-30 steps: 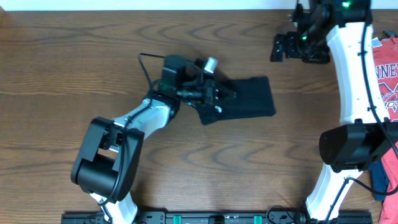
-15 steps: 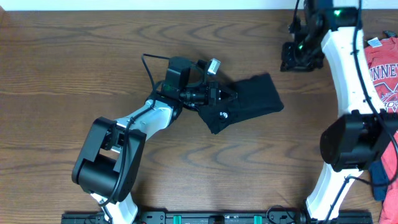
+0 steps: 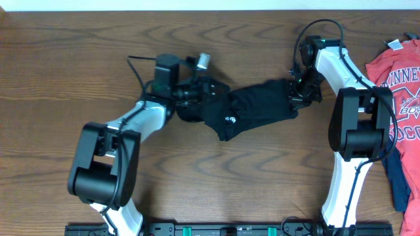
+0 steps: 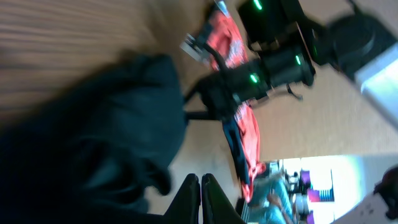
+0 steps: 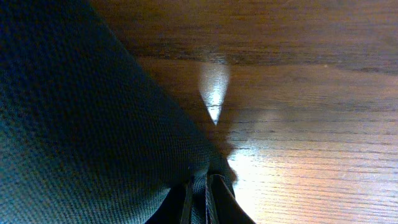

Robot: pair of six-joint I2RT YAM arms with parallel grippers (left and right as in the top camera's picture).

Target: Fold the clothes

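The clothes, a black T-shirt [image 3: 257,109], lie bunched in a long strip across the middle of the table. My left gripper [image 3: 211,94] is at its left end with the fingers pressed together, and dark fabric [image 4: 87,143] hangs beside and under them [image 4: 200,194]. My right gripper [image 3: 293,96] is at the strip's right end. In the right wrist view its jaws [image 5: 198,190] are shut with a fold of black cloth [image 5: 81,124] pinched between them, just above the wood.
A red T-shirt with white lettering [image 3: 400,85] lies at the table's right edge, with a navy garment [image 3: 399,185] below it. The red shirt [image 4: 227,43] and the right arm [image 4: 273,62] also show in the left wrist view. Bare wood surrounds the black shirt.
The right arm came down from the far edge to the shirt's right end, and its gripper closed on the cloth. The left gripper moved left and back, and the shirt stretched out longer.
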